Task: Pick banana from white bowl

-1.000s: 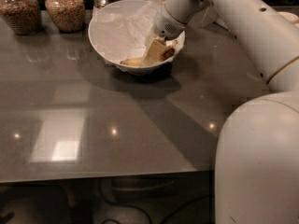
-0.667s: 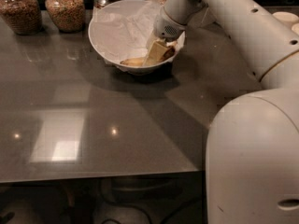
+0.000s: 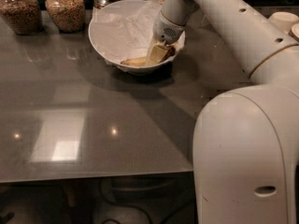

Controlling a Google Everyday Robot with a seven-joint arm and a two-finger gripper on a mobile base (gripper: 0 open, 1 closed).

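Note:
The white bowl [image 3: 110, 31] stands at the back of the grey table, lined with crumpled white paper. The banana [image 3: 134, 61] lies at the bowl's near inner wall, pale yellow with a dark tip pointing left. My gripper [image 3: 158, 55] reaches down into the bowl from the right, its tan fingers at the banana's right end. The fingers hide only part of that end of the banana.
Several glass jars [image 3: 65, 8] filled with brown grains stand along the back edge, left of and behind the bowl. Small cream bowls [image 3: 282, 21] sit at the far right. My arm's large white body [image 3: 243, 153] fills the lower right. The grey table [image 3: 93, 120] spreads in front.
My arm's body has shifted left and fills more of the lower right. The gripper stays in the bowl at the banana.

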